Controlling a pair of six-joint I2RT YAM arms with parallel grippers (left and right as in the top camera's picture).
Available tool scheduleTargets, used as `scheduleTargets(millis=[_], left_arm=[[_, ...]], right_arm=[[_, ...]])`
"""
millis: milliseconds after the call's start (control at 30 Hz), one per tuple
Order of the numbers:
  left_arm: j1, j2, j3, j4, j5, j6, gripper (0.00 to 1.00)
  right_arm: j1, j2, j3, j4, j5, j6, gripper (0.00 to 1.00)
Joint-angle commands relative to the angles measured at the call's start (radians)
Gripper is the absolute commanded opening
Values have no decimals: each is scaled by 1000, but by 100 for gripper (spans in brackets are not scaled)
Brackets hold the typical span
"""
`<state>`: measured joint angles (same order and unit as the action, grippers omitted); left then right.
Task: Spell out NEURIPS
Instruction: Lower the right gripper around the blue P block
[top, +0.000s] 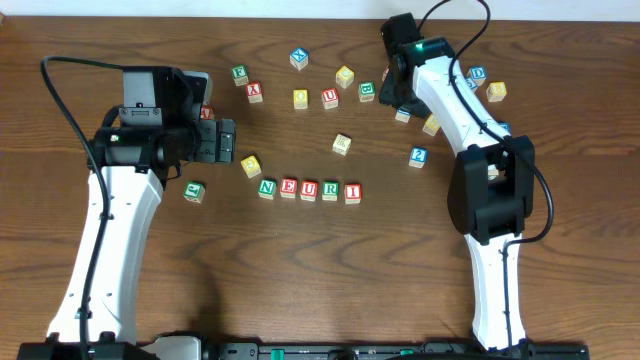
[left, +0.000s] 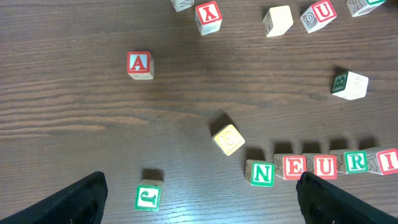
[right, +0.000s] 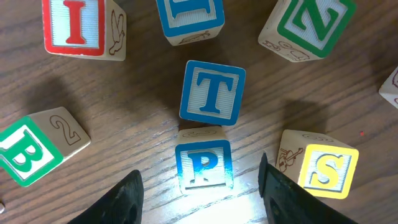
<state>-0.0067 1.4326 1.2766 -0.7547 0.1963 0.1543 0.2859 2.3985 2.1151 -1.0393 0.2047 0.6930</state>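
Observation:
A row of cubes reading N (top: 267, 187), E (top: 288, 188), U (top: 309, 189), R (top: 331, 190), I (top: 352, 192) lies mid-table; the left wrist view shows it from N (left: 261, 173) to I. My right gripper (right: 200, 186) hangs open at the far right, low over the blue P cube (right: 203, 164), which sits between its fingers with a gap on each side. A yellow S cube (right: 328, 169) lies just outside the right finger (right: 283, 193). My left gripper (left: 202, 199) is open left of the row and holds nothing.
A blue T cube (right: 213, 92) touches the P's far side. Green B (right: 28, 152), red I (right: 78, 25) and green Z (right: 311, 25) lie around them. By the left gripper are a green-lettered cube (left: 148, 197), a yellow cube (left: 228, 139) and a red A (left: 138, 64).

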Motion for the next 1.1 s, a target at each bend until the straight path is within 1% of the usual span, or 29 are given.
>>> scheduleTargets(millis=[0, 1067], left_arm=[[3, -2, 21, 0, 2, 3, 96], [4, -2, 21, 0, 2, 3, 96]], right_arm=[[5, 14, 17, 0, 2, -29, 55], [9, 42, 16, 8, 10, -37, 54]])
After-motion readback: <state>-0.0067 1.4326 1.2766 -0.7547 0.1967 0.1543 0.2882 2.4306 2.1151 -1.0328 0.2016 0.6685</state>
